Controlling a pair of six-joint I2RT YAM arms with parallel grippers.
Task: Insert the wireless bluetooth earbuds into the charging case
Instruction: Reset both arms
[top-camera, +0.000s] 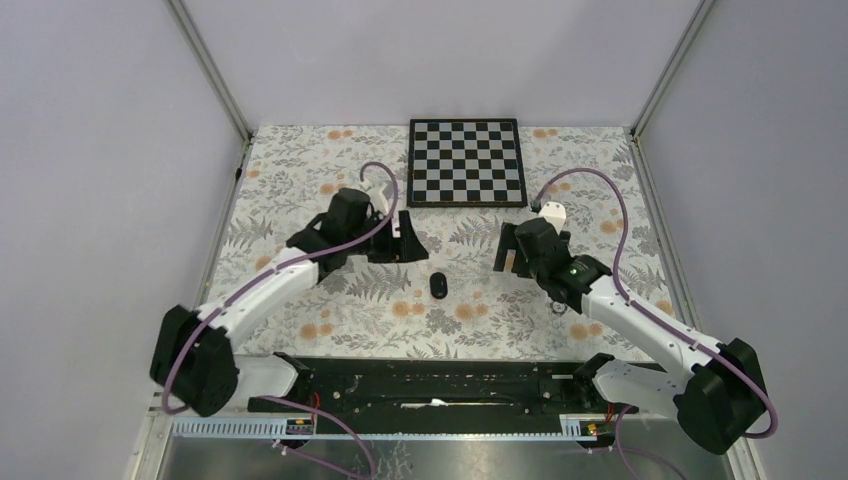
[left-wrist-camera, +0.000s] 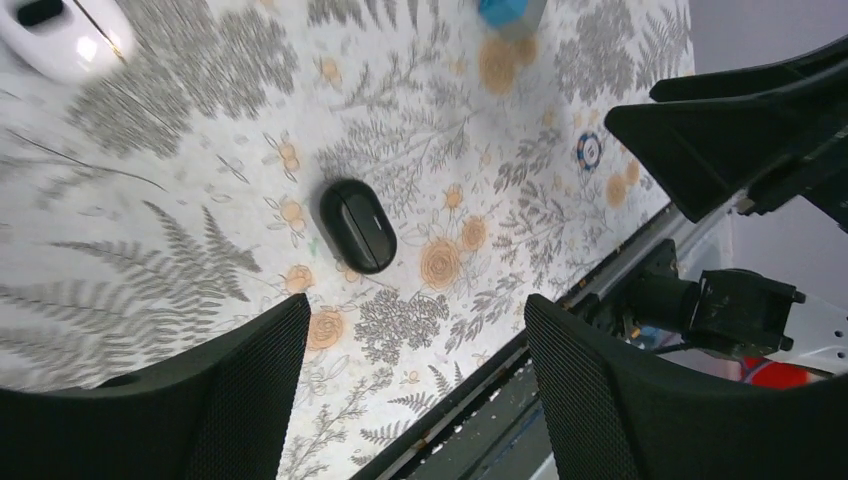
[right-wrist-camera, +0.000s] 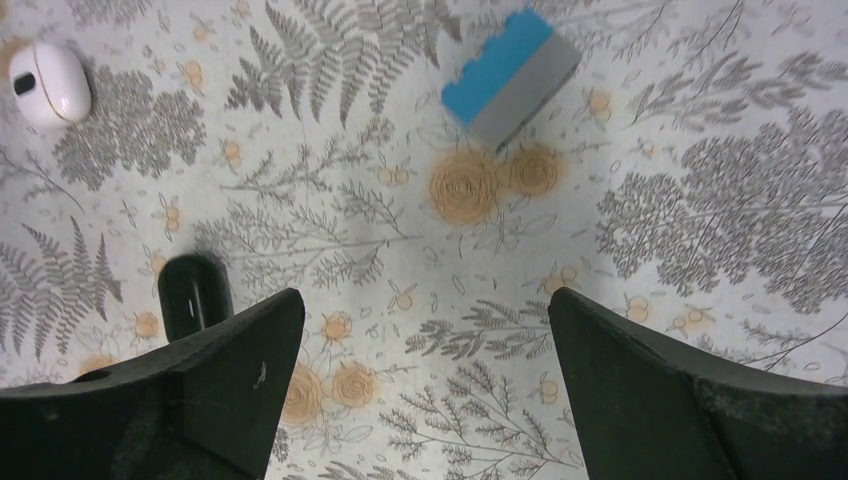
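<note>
top: black case (top-camera: 438, 286) shut, flat on flowery cloth (top-camera: 300, 170) btw left gripper (top-camera: 408, 240) & right gripper (top-camera: 505, 260), touching neither; chessboard (top-camera: 466, 162) behind | L wrist: jaws wide, nothing in em, case ahead, white oval pod (left-wrist-camera: 60, 35) far corner | R wrist: jaws wide, empty, own finger (right-wrist-camera: 200, 380) covers half the case, blue-grey block (right-wrist-camera: 510, 75) ahead; can't spot buds

Across the worktop (top-camera: 300, 190), a pale print of grey ferns and orange flowers. At the far edge, centred, a flat chessboard (top-camera: 466, 162). Near the middle, well apart from it, a closed black charging case (top-camera: 438, 286). Elsewhere on the print, a white oval pod (right-wrist-camera: 50, 83) with one dark spot, a blue-and-grey block (right-wrist-camera: 510, 75), a small blue-white disc (left-wrist-camera: 590, 150).
</note>
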